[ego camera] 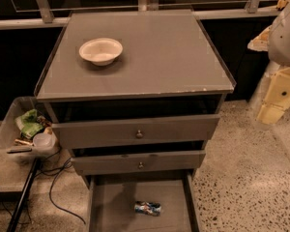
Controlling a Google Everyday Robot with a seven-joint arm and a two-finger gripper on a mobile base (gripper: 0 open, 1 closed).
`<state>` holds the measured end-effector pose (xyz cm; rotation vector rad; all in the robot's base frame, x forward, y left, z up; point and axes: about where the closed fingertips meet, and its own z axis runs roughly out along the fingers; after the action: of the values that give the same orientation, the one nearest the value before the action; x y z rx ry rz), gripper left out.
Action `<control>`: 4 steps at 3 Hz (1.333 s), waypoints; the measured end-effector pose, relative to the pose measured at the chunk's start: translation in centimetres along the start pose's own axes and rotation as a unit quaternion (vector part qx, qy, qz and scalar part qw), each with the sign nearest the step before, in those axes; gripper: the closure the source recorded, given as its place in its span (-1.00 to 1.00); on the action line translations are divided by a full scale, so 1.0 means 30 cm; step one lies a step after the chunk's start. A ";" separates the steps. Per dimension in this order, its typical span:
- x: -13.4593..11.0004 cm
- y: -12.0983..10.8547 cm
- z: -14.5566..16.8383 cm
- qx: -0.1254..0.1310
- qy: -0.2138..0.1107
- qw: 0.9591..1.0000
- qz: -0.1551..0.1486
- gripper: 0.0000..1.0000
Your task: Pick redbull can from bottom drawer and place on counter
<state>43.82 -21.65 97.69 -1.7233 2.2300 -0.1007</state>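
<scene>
Grey matte counter (150,57): a flat square top with thin raised edging, its paint chipped pale along the front edge toward the right corner. It caps a grey drawer cabinet (210,129).

Camera view, looking down on the cabinet from the front:

- Round white bowl (101,50), shallow and smooth-walled, stands upright on the counter's rear left part. It throws a soft shadow.
- Two flat grey drawer fronts sit under the counter, each with a small round metal knob at its centre. The upper knobbed drawer (96,132) and lower knobbed drawer (101,163) are both drawn out a little, with a dark gap above each.
- Bottom drawer (111,207) is pulled out furthest. It has a plain flat grey floor and thin side walls; its front runs off the lower edge of the view.
- Redbull can (147,208) is small, slim and shiny, blue and silver with red marks. It lies on its side on the bottom drawer's floor, slightly right of centre, long axis roughly left to right, clear of both side walls.
- Gripper (279,98) is cream-coloured, blocky and hard-looking, at the right edge of the view below a rounded white arm housing (286,33). It hangs beside the cabinet's right flank over a speckled terrazzo floor (241,168), apart from the cabinet and well apart from the can. It is fully open.
- Clear plastic bin (7,129) stands left of the cabinet with green wrappers and a clear cup inside. Black cables (55,190) trail on the floor near it.
</scene>
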 end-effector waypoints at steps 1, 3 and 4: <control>0.000 0.000 0.000 0.000 0.000 1.000 0.000 -1.00; -0.012 0.073 0.057 -0.006 -0.047 0.999 -0.008 -1.00; -0.002 0.124 0.180 -0.018 -0.105 0.994 -0.007 -1.00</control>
<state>41.95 -19.85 91.66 -1.6844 2.0789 0.1121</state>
